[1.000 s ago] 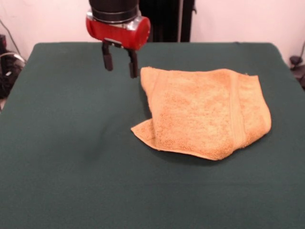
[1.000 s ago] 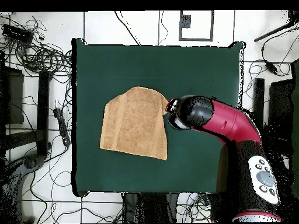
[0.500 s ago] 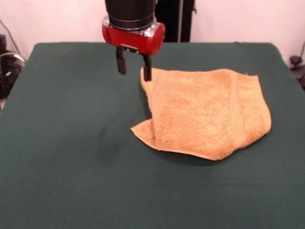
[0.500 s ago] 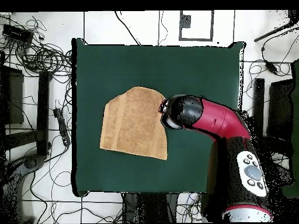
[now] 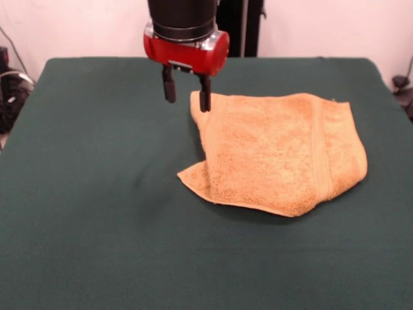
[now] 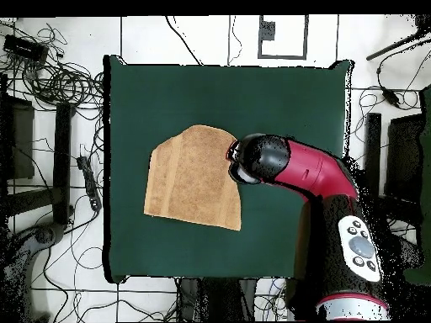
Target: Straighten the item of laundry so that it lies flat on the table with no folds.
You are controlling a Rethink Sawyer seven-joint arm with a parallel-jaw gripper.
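The item of laundry (image 5: 277,152), a mustard terry towel, lies folded over on the dark green table (image 5: 97,194), with a woven band near its right end and a loose flap sticking out at its lower left. From above, the item of laundry (image 6: 192,177) sits left of the table's (image 6: 286,92) middle. My gripper (image 5: 186,97) hangs open over the towel's far left corner, one finger (image 5: 204,100) above the corner's edge, the other (image 5: 169,90) over bare cloth. In the overhead view the arm's red and black head hides the gripper, which stands at the towel's right edge.
Cables, stands and boxes (image 6: 50,84) crowd the floor around the table. The red arm (image 6: 337,210) reaches in across the table's right side in the overhead view. A dark post (image 5: 232,26) stands behind the table's far edge.
My gripper has shifted right in the front view, from beside the towel's far left corner to over it, and dropped slightly. The towel has not moved.
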